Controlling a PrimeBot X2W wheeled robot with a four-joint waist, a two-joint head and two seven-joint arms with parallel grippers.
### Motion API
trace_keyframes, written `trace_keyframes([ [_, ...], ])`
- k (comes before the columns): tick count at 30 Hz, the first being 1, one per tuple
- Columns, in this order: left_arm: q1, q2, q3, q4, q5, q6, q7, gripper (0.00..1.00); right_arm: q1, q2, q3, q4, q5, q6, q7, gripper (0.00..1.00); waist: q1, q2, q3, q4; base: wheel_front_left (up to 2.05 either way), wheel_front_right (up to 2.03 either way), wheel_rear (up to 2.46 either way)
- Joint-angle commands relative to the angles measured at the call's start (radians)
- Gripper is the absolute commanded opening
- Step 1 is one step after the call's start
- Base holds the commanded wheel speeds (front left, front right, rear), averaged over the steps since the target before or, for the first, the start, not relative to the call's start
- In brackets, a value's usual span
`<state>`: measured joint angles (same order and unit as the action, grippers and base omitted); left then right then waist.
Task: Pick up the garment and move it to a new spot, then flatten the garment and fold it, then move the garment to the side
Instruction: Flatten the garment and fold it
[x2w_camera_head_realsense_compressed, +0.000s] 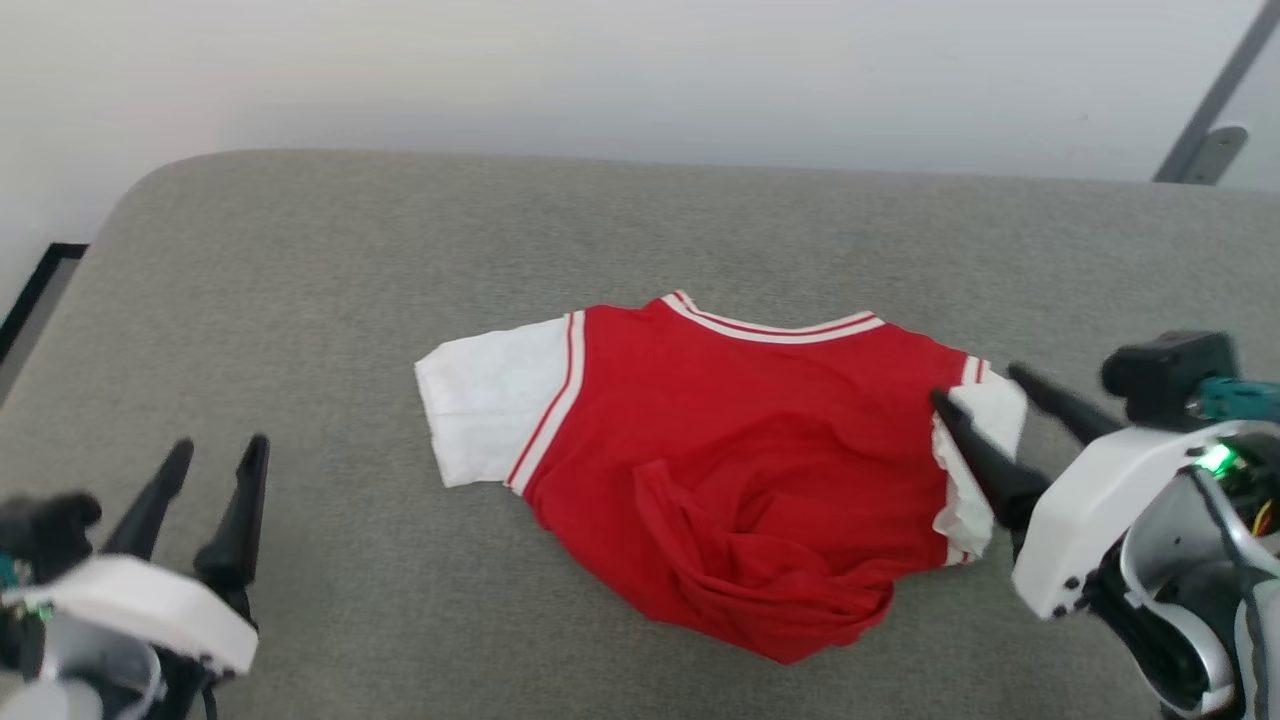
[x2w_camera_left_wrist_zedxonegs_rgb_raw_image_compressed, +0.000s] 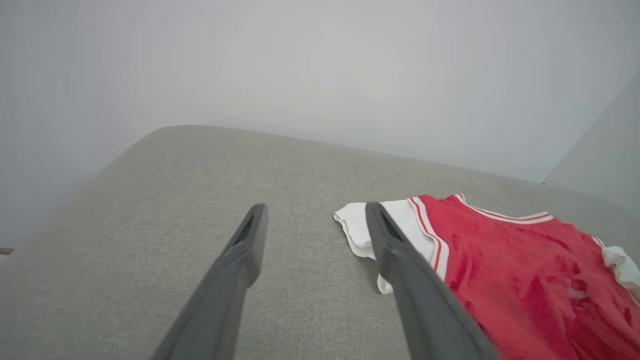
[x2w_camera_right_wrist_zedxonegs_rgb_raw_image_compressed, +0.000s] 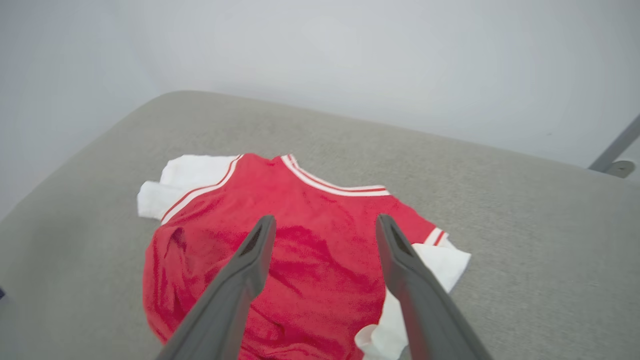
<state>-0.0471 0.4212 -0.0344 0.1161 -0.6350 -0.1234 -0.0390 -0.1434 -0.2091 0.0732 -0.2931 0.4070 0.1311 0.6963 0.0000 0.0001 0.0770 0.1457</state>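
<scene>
Rumpled red jersey shirt (x2w_camera_head_realsense_compressed: 730, 450) lying on grey fabric bench (x2w_camera_head_realsense_compressed: 300, 300); R hand (x2w_camera_head_realsense_compressed: 974, 383) hovering open, empty at right sleeve (x2w_camera_head_realsense_compressed: 1000, 412) for pickup; L hand (x2w_camera_head_realsense_compressed: 222, 443) moving, open.

**Left gripper (x2w_camera_head_realsense_compressed: 220, 445) and right gripper (x2w_camera_head_realsense_compressed: 978, 385), both spread**

Left one sits low at the near left, fingers parted, pointing ahead. Right one comes in from the right on its white wrist (x2w_camera_head_realsense_compressed: 1100, 510), fingers apart, aimed leftward.
</scene>
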Motion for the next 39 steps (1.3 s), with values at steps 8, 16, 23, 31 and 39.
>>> trace_keyframes([
  [8,-0.216,0.116,-0.092,0.021,-0.096,-0.007,0.260,1.00,-0.066,0.062,-0.077,0.039,-0.147,-0.001,-0.286,1.00,0.0000,-0.0001,0.036,-0.093,0.00,0.00,0.00],
  [16,-0.435,0.200,-0.200,0.157,-0.173,-0.007,0.474,1.00,-0.094,0.117,-0.097,0.081,-0.242,-0.001,-0.510,1.00,0.0000,-0.0001,0.098,-0.181,0.00,0.00,0.00],
  [23,-0.557,0.230,-0.288,0.284,-0.200,-0.007,0.639,1.00,-0.087,0.145,-0.110,0.114,-0.245,-0.001,-0.560,1.00,0.0000,-0.0001,0.147,-0.236,0.00,0.00,0.00],
  [31,-0.656,0.248,-0.352,0.460,-0.176,0.009,0.790,1.00,-0.099,0.156,-0.101,0.115,-0.233,-0.001,-0.556,1.00,0.0000,-0.0001,0.207,-0.292,0.00,0.00,0.00],
  [39,-0.697,0.247,-0.384,0.590,-0.148,0.030,0.844,1.00,-0.112,0.157,-0.095,0.100,-0.222,-0.001,-0.537,1.00,0.0000,-0.0001,0.251,-0.311,0.00,0.00,0.00],
])
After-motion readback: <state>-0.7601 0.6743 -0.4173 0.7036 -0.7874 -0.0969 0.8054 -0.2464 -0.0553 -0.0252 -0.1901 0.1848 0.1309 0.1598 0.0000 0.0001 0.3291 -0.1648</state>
